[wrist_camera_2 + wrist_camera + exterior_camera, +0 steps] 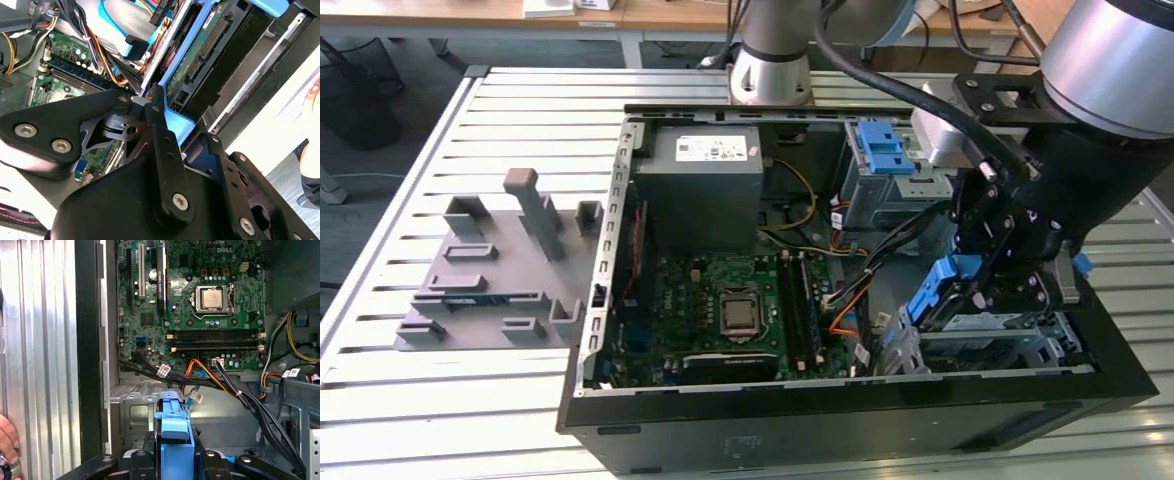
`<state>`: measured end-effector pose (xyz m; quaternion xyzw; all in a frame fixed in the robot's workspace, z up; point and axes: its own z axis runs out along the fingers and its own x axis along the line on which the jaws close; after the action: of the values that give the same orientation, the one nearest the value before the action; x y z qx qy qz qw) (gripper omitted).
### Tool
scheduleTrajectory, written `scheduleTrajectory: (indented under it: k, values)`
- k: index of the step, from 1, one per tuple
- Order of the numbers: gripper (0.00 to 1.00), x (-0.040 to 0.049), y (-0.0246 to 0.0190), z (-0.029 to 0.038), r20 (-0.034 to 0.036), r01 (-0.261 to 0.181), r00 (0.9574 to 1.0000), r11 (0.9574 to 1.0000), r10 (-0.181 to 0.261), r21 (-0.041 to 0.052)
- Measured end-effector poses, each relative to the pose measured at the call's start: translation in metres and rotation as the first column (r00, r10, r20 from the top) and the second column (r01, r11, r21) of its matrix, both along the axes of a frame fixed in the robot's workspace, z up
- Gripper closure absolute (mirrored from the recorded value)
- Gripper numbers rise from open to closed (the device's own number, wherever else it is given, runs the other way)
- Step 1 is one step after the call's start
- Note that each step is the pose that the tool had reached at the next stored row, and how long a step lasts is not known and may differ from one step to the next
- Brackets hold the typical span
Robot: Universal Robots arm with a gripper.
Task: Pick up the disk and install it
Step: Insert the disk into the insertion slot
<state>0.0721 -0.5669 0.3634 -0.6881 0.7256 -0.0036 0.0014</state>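
Observation:
The disk (942,292) stands on edge in its blue plastic carrier, at the top of the metal drive cage (1014,345) in the case corner on the exterior view's right. My gripper (991,285) is shut on it from above. In the first wrist view the blue carrier (174,435) sits clamped between the two black fingers (148,452) over the cage floor. In the second wrist view the disk's green circuit board (200,50) and blue frame run alongside one black finger (158,117).
The open computer case holds a green motherboard (720,300), a grey power-supply box (700,185), a blue latch (881,148) on the upper cage and cable bundles (220,382) close to the disk. A grey fixture (494,270) lies on the table. A person's hand (6,442) rests nearby.

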Motion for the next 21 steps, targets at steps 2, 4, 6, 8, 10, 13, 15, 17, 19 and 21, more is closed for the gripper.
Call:
scheduleTrajectory:
  k: [2, 4, 6, 8, 10, 13, 15, 17, 19, 21]
  values:
    - [0.64, 0.0, 0.0, -0.0018, 0.0, 0.0, 1.0, 1.0, 0.0, 0.0]
    - [0.64, 0.0, 0.0, -0.0036, 0.0, 0.0, 1.0, 1.0, 0.0, -0.0001]
    - [0.64, 0.0, 0.0, -0.0053, 0.0, 0.0, 1.0, 1.0, 0.0, -0.0001]
    - [0.64, 0.0, 0.0, -0.0071, 0.0, 0.0, 1.0, 1.0, 0.0, -0.0001]
    - [0.64, 0.0, 0.0, -0.0087, 0.0, 0.0, 1.0, 1.0, 0.0, -0.0001]
    - [0.64, 0.0, 0.0, -0.0111, 0.0, 0.0, 1.0, 1.0, 0.0, -0.0001]
    - [0.64, 0.0, 0.0, -0.0124, 0.0, 0.0, 1.0, 1.0, 0.0, -0.0002]
    - [0.64, 0.0, 0.0, -0.0129, 0.0, 0.0, 1.0, 1.0, 0.0, -0.0002]
    - [0.64, 0.0, 0.0, -0.0131, 0.0, 0.0, 1.0, 1.0, 0.0, -0.0002]
    - [0.64, 0.0, 0.0, -0.0132, 0.0, 0.0, 1.0, 1.0, 0.0, -0.0001]
